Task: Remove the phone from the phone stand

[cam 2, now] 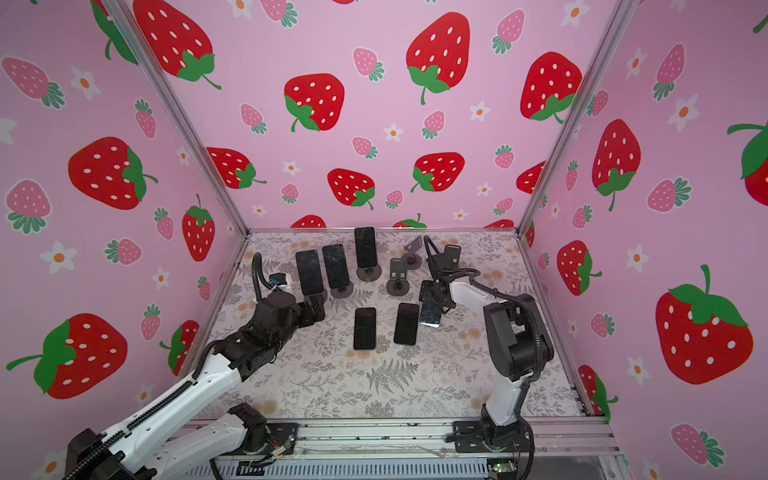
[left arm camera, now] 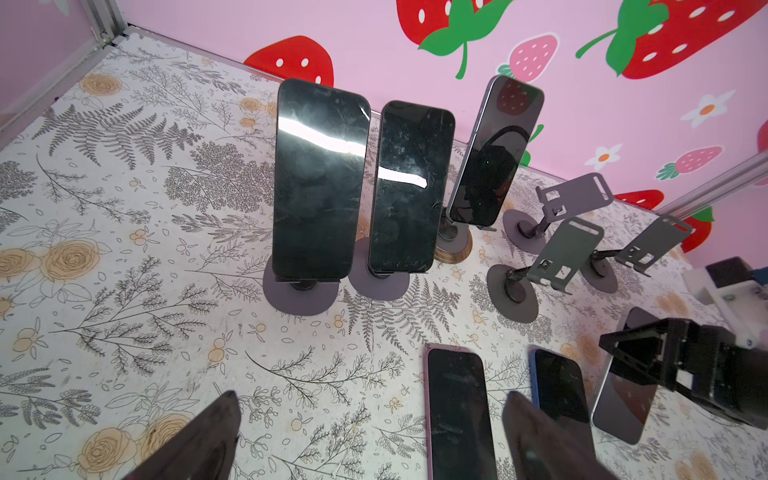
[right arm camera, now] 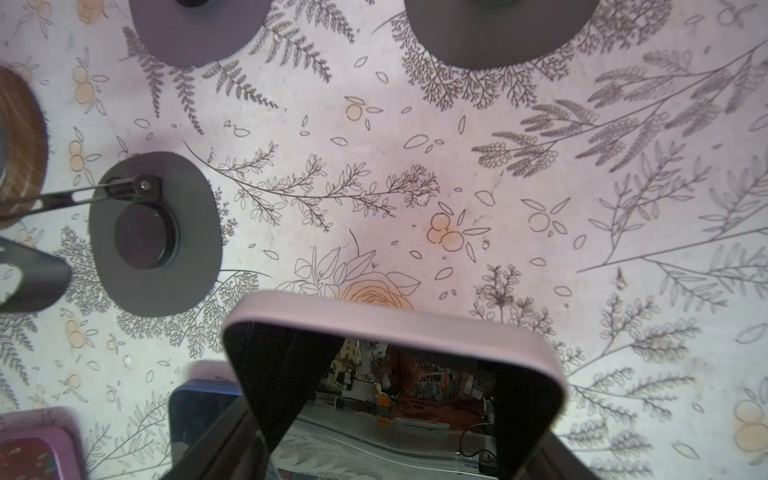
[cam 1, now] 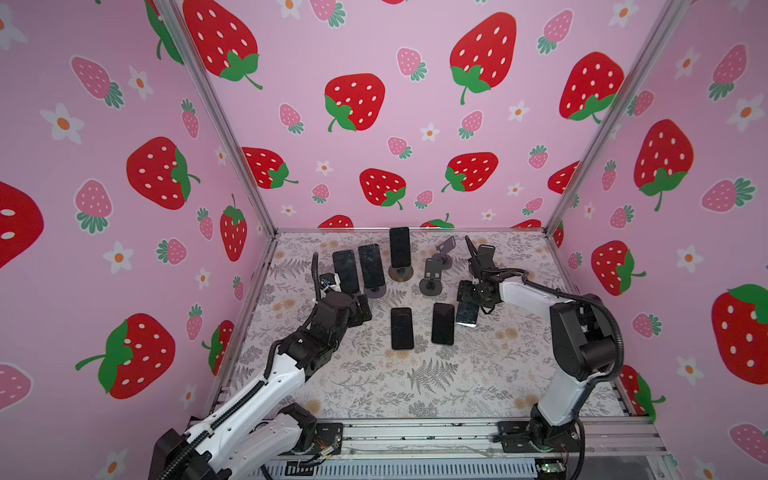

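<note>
Flat phones: two dark flat phones [cam 1: 402,328] lie face up, side by side, on the floral worktop [cam 1: 374,386], nearest the arms' bases; both are already off their stands.
Right jaws: pinching a lilac-edged phone [right arm camera: 395,324] across its two long sides, just beside the flat pair; it hangs tilted, and I cannot tell whether its lower end touches the worktop.
Left jaws: spread wide and empty; the fingers [left arm camera: 199,440] point toward the leftmost standing phone [left arm camera: 320,178], near its purple base [left arm camera: 299,299] but apart from it.
Phones on stands: three remain, the leftmost, the middle phone [left arm camera: 409,187] and the farthest phone [left arm camera: 494,153] on a wood-toned base [left arm camera: 455,249]; each leans back with its lower end seated in a cradle lip.
Empty stands: three grey empty stands [left arm camera: 552,253] sit on the right jaws' side of those.
Handling: a stiff, flat slab, likely of moderate weight; the glass face looks slick and is visibly scratched, so it is probably fragile; the stand looks light and may tip or drag along.
Where to hold: the two long edges, about mid-height, above the cradle lip; pads on the frame rather than the glass; lifting up along the lean before pulling away seems the safe line.
</note>
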You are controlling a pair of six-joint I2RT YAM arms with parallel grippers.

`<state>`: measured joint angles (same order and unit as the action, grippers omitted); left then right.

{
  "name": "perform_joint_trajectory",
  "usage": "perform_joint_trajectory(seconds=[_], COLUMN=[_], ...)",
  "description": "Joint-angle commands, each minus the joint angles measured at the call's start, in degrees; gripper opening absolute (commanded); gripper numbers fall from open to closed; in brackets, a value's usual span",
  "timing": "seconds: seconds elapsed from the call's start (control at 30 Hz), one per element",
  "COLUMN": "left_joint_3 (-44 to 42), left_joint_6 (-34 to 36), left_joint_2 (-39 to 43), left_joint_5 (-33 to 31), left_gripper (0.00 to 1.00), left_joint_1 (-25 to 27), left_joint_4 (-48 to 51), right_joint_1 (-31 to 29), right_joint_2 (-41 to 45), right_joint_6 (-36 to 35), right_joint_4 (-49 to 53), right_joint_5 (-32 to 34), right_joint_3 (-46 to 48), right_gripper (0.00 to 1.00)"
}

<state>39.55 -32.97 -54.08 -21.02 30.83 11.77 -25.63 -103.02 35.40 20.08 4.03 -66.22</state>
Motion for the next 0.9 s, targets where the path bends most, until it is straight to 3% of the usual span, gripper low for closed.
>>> perform_joint_trajectory(seconds=[0.0, 0.43, 0.87], left_joint_3=[-1.66, -1.96, -1.61], left_joint_6=[0.15, -0.5, -0.9], left_joint_2=[1.17, 0.95, 0.92], left_joint_5=[-1.85, -1.38, -1.69], left_gripper=[0.99, 0.99, 0.99], left_joint_1=[-0.25, -0.33, -0.34], left_joint_4=[-1.53, -1.2, -0.37], right_joint_1=[-1.03, -5.22, -5.13], right_joint_2=[-0.92, -0.68, 2.45], right_joint_6=[1.91, 3.69, -4.33], right_joint_4=[-0.83, -1.35, 5.05], right_joint_5=[0.37, -2.94, 4.61], right_joint_3=[-0.91, -3.67, -2.15], right_gripper=[0.64, 0.64, 0.64])
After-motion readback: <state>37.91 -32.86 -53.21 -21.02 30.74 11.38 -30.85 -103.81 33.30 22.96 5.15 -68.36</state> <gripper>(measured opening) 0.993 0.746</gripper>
